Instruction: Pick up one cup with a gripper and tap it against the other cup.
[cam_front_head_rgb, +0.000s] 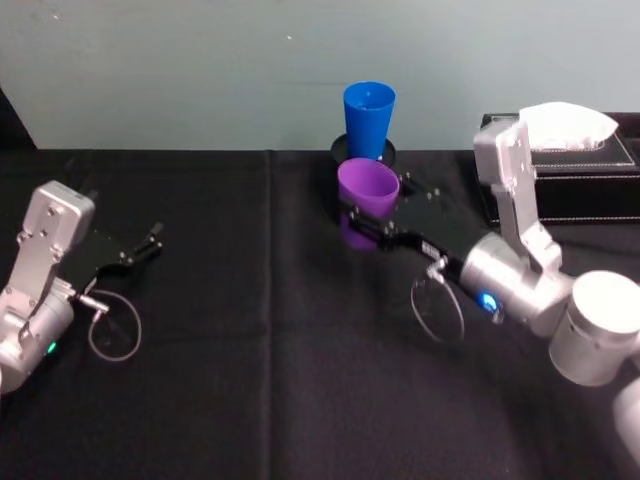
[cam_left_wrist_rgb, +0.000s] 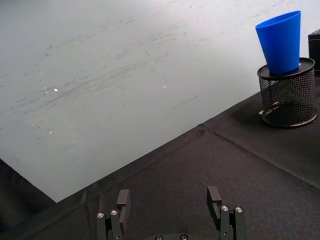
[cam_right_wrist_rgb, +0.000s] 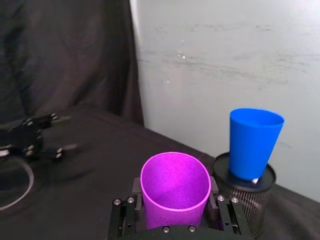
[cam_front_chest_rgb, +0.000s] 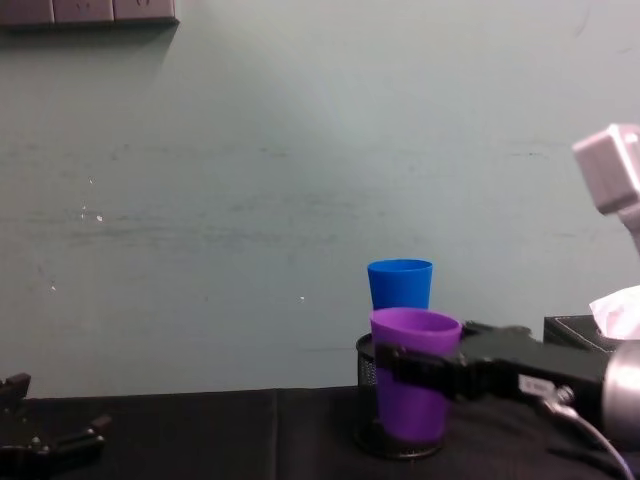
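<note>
Right gripper (cam_front_head_rgb: 368, 222) is clamped on the purple cup (cam_front_head_rgb: 366, 190), held between its fingers; blue cup (cam_front_head_rgb: 368, 120) stands just beyond, apart, on a mesh holder (cam_right_wrist_rgb: 245, 197); tap remains; left gripper (cam_front_head_rgb: 140, 248) idles, fingers apart.

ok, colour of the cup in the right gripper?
Purple cup, clearest in the right wrist view.

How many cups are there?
2. The purple cup is clamped in the right gripper; the blue cup stands behind it on the black mesh holder.
</note>
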